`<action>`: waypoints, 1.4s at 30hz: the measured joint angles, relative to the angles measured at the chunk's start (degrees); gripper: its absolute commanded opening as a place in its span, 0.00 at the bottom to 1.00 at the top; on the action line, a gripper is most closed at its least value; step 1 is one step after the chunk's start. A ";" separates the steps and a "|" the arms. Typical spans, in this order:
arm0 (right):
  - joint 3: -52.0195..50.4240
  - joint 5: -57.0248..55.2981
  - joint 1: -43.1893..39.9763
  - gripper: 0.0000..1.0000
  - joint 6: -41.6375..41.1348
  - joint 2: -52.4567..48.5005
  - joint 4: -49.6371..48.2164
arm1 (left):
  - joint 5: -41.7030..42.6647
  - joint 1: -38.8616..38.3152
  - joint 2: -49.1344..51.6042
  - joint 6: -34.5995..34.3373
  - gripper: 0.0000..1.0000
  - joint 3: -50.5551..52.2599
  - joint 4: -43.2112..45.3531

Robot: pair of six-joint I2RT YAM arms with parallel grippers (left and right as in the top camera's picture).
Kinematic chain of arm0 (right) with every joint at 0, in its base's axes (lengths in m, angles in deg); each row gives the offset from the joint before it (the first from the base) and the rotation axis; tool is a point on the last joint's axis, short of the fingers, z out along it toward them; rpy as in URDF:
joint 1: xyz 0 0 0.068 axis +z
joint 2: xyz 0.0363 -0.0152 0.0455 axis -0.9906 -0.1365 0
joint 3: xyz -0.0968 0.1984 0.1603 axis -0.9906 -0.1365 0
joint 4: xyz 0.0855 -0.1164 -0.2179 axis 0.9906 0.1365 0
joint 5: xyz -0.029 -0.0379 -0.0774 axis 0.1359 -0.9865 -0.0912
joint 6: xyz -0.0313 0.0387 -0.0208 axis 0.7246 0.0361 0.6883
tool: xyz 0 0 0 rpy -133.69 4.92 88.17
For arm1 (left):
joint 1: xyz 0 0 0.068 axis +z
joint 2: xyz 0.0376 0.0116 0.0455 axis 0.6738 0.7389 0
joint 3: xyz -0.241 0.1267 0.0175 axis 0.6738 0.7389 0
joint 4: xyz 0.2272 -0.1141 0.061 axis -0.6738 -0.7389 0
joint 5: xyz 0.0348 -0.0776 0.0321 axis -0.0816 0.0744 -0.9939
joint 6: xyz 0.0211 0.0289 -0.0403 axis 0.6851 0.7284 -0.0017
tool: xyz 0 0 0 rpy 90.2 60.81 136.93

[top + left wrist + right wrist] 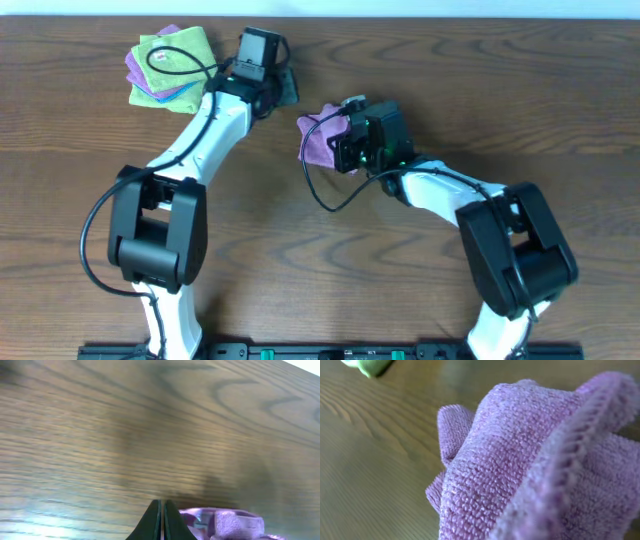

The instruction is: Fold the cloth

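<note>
A purple cloth (320, 140) is bunched up at the tip of my right gripper (338, 148), just off the wooden table near its middle. In the right wrist view the cloth (520, 460) fills the middle and right of the frame and hides the fingers. The gripper appears shut on it. My left gripper (285, 85) is at the far middle of the table, to the left of the cloth. In the left wrist view its dark fingers (162, 520) are pressed together with nothing between them, and the purple cloth (225, 522) shows just to their right.
A stack of folded cloths (165, 65), green on top with purple and blue under it, lies at the far left. Its green edge shows in the right wrist view (370, 366). Black cables loop from both arms over the wooden table (420, 60).
</note>
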State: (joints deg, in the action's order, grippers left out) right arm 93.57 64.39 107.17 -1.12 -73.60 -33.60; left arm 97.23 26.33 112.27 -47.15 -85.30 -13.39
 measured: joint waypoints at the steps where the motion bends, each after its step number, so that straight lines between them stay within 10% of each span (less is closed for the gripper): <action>1: 0.00 0.04 0.22 0.17 0.20 -0.24 0.04 | -0.02 0.33 -0.15 0.26 0.06 0.00 -0.26; 5: 0.00 -0.07 1.40 0.42 0.87 -0.55 -1.18 | -0.22 1.68 -1.88 1.64 0.06 0.00 -1.20; 14: 0.00 1.49 3.41 0.63 0.72 -0.59 -3.21 | -0.57 1.79 -2.99 2.10 0.06 -0.02 -2.45; 29: 2.95 5.95 3.39 0.63 -3.85 -0.61 -11.30 | -0.66 5.05 -4.57 2.10 0.06 -0.02 -3.02; 42: 4.70 5.70 -2.56 0.66 -6.36 -0.26 0.63 | -0.66 5.92 -5.29 2.10 0.06 -0.02 -11.23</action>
State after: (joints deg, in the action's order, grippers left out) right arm 98.27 70.09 104.61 -7.48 -73.87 -32.97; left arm 96.57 32.25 106.98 -45.05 -85.32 -24.62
